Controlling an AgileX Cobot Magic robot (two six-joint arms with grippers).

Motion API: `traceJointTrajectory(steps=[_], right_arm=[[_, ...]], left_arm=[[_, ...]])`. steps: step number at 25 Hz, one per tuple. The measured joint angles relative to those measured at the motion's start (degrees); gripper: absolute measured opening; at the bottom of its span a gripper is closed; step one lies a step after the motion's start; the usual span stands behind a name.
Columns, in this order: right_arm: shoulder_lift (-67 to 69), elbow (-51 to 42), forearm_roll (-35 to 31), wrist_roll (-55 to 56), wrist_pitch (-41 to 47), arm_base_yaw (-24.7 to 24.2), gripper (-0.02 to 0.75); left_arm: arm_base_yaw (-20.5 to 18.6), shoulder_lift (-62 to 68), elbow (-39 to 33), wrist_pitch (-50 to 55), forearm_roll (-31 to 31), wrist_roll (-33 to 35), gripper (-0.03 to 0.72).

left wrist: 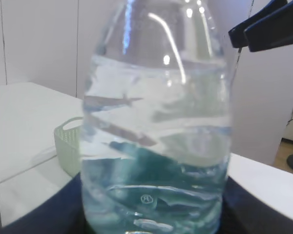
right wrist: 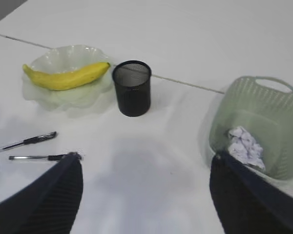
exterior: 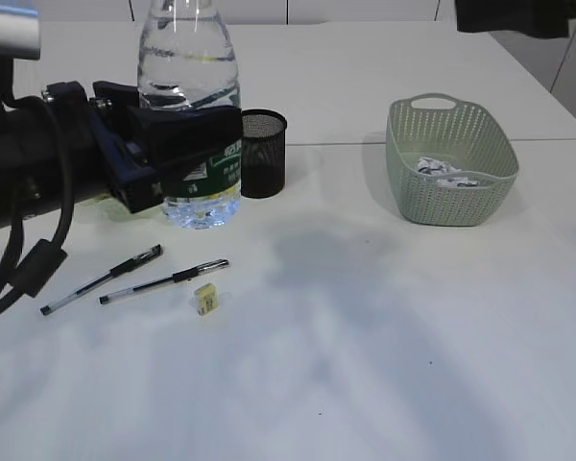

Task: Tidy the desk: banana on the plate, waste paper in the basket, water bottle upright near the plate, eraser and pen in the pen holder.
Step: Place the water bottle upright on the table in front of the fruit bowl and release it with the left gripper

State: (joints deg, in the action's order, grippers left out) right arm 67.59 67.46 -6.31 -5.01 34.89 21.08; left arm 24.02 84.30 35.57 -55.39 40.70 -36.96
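One water bottle hangs upright well above the tabletop clamped in the left pincer, just beside the pen holder, two pens and eraser in front; right pincer spread wide, holding nothing.

My white bench spreads from near to far, a thin seam crossing it at the far side. Beyond it stands a pale panelled wall. Soft overhead light leaves faint grey shadows on the bench.
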Motion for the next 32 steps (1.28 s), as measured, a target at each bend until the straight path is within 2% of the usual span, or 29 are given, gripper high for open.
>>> traceJointTrajectory(steps=[5, 9, 19, 24, 27, 32], right_arm=[[0.0, 0.0, 11.7, 11.6, 3.5, -0.5, 0.596], [0.0, 0.0, 16.1, 13.1, 7.2, -0.5, 0.595], [0.0, 0.0, 18.7, 13.3, 9.2, -0.5, 0.595], [0.0, 0.0, 19.2, 13.3, 9.2, -0.5, 0.595], [0.0, 0.0, 19.3, 13.3, 9.2, -0.5, 0.594], [0.0, 0.0, 19.9, 13.4, 9.2, -0.5, 0.594]], left_arm=[[-3.1, 0.0, 0.0, 1.7, 0.0, 0.0, 0.375], [-8.0, 0.0, 0.0, 1.8, 0.0, 0.0, 0.375], [-24.8, 0.0, 0.0, 1.8, -0.5, 0.5, 0.375], [-32.0, 0.0, 0.0, 1.8, -2.6, 2.4, 0.375], [-33.8, 0.6, 0.0, 1.5, -5.4, 5.2, 0.375], [-33.9, 7.2, 0.0, -6.3, -6.6, 12.5, 0.375]])
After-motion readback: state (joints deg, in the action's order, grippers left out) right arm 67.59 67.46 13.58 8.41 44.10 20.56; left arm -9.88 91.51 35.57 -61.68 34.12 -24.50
